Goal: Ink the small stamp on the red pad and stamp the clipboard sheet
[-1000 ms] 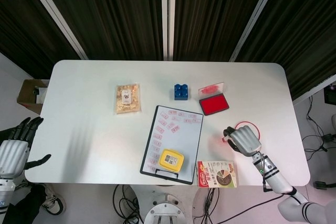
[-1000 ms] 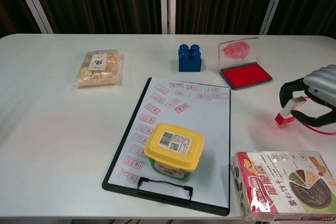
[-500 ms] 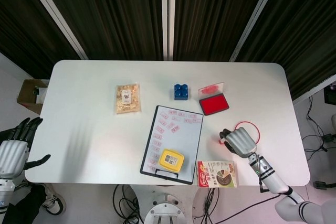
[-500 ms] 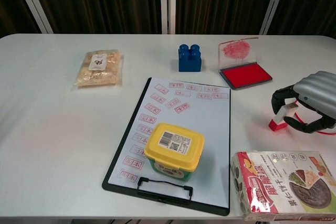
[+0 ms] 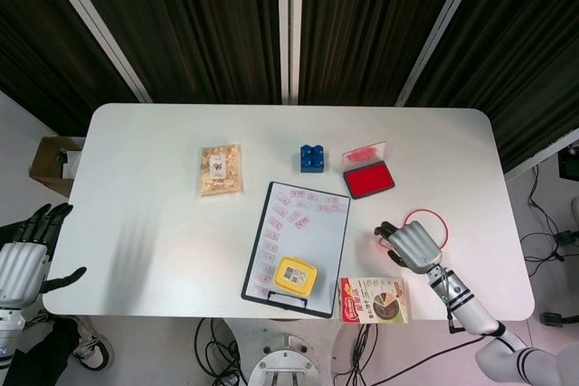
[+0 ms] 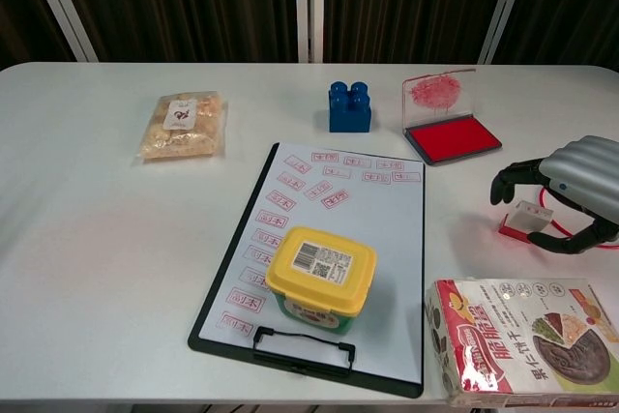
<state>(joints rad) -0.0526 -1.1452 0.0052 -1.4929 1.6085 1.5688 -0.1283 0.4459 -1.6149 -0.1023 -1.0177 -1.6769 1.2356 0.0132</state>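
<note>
The small stamp (image 6: 523,221) stands on the worktop (image 6: 97,239), right of the clipboard (image 6: 319,258), under the right hand (image 6: 561,195), whose fingers arch apart around it without gripping. The red pad (image 6: 452,138) lies open. The left hand (image 5: 23,255) hangs spread beside the worktop, empty.

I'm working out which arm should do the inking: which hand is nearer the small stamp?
The right. The right hand arches over the small stamp, fingers spread around it, beside the red pad. The left hand hangs off the table's far left edge.
</note>
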